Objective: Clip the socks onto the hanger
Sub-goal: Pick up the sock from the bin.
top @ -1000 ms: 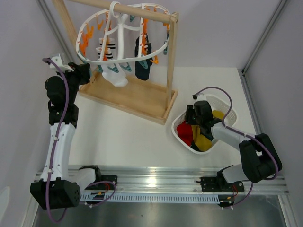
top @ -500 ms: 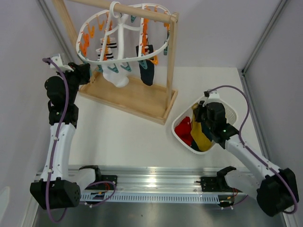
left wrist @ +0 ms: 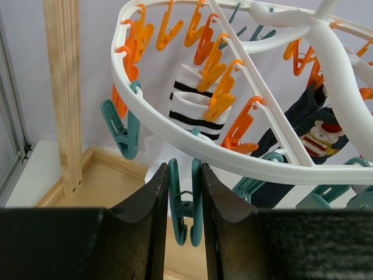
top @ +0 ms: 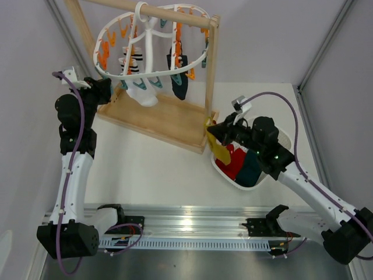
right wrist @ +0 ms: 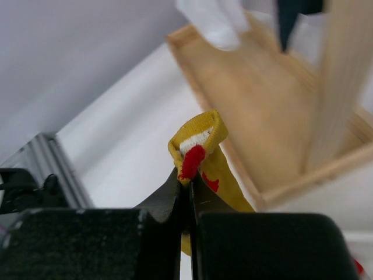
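White table [top: 157, 169], limp red-patched yellow sock [right wrist: 204, 131]

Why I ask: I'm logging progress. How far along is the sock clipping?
Done: white black-striped socks and navy socks hang pegged on the white plastic ring hanger. In hand: the right gripper pinches a yellow sock; the left gripper clamps a teal plastic peg. Left: that one, plus a red sock and a dark teal sock in the white perforated basket.

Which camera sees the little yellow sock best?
The right wrist view: the small yellow fabric sock fills the middle, pinched in the right gripper. The top view shows it small, dangling; the left wrist view misses it.
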